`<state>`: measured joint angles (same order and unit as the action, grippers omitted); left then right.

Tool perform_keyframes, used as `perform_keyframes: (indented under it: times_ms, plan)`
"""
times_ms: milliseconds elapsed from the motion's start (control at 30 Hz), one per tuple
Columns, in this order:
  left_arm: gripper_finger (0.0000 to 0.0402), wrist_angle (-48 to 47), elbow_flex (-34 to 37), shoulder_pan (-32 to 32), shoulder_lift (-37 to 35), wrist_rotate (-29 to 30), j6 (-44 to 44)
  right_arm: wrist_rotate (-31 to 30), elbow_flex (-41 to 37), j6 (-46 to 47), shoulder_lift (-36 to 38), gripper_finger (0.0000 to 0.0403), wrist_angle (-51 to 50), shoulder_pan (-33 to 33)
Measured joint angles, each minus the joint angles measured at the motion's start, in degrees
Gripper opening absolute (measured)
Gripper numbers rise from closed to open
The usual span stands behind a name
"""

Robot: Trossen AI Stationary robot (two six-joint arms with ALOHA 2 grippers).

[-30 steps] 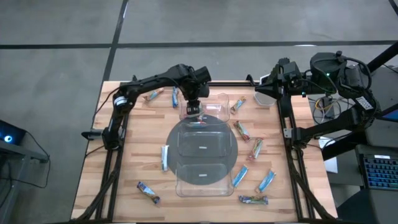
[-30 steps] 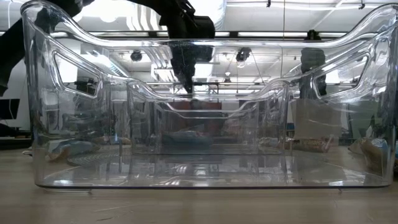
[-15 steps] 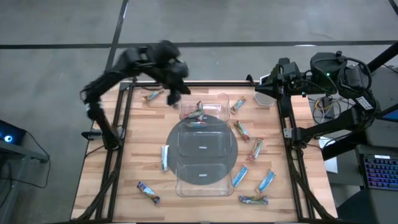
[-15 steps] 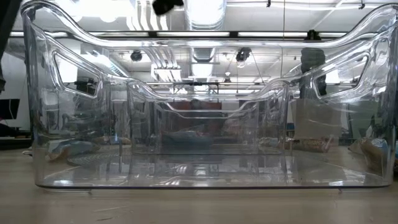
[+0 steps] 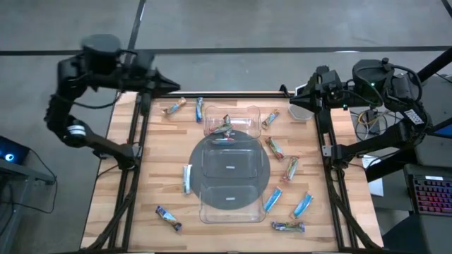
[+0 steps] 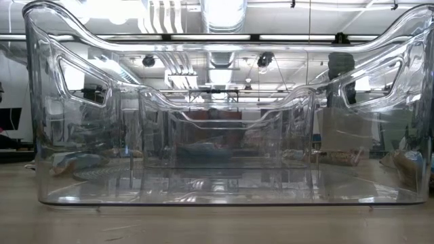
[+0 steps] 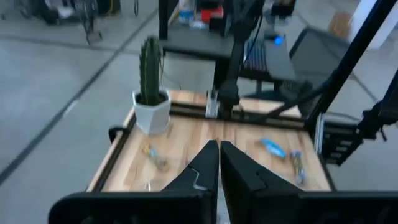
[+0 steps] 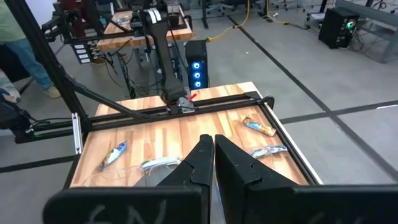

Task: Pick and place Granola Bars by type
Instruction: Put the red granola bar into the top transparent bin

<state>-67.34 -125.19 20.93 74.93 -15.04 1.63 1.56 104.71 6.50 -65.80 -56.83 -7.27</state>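
- No brand name or writing on any wrapper can be read.
- The Granola Bars (image 5: pixel 273 147) are slim foil bars in light blue, orange-brown or dark mixed colours, scattered over the wooden table (image 5: pixel 155 176) around the clear tray (image 5: pixel 229 180); some lie in its far compartment.
- Left gripper (image 5: pixel 175 87) is raised at the table's far left corner, fingers closed together, holding nothing.
- Right gripper (image 5: pixel 289 94) waits at the far right corner, fingers closed, empty.
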Motion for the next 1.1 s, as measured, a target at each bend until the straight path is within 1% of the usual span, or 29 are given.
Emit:
perform_keyframes:
  times_ms: [133, 267, 367, 467, 600, 767, 867, 967, 1100]
  plan:
    - [0.0000, 3.7, 2.5, -0.8, -3.4, 0.0, 0.0, 0.2, -0.4, 1.8, 0.0, 0.0008, -0.2, 0.3]
    - [0.0000, 9.2, 8.7, -1.4, -7.1, -0.8, 0.0, 0.4, -1.2, 1.7, 0.0, 0.0008, 0.3, 1.8]
    - [0.0000, 13.9, 15.8, -1.4, -10.5, -0.8, -0.8, 0.0, -2.3, 3.2, -0.3, 0.0008, 1.5, 2.6]
    - [0.0000, 19.8, 24.3, -1.3, -14.1, -0.8, -2.8, -2.1, -3.8, 5.9, -0.4, 0.0008, 1.5, 2.6]
    - [0.0000, 26.1, 35.4, -1.3, -18.7, -0.8, -4.7, -3.2, -6.1, 9.9, -0.3, 0.0008, -0.3, 2.7]
    - [0.0000, 31.9, 45.6, -1.3, -24.5, -0.3, -7.4, -4.7, -9.6, 15.3, -0.3, 0.0008, -1.0, 2.9]
    - [0.0000, 33.0, 49.2, -1.3, -27.3, 0.8, -8.4, -4.9, -11.5, 18.1, -0.3, 0.0008, -2.1, 3.0]
    - [0.0000, 32.8, 51.0, -1.3, -29.6, 3.3, -9.4, -4.6, -12.8, 22.4, -0.3, 0.0009, -4.7, 3.3]
    - [0.0000, 32.9, 51.4, -1.3, -31.9, 4.6, -9.6, -1.9, -12.9, 28.4, -0.3, 0.0031, -10.8, 3.3]
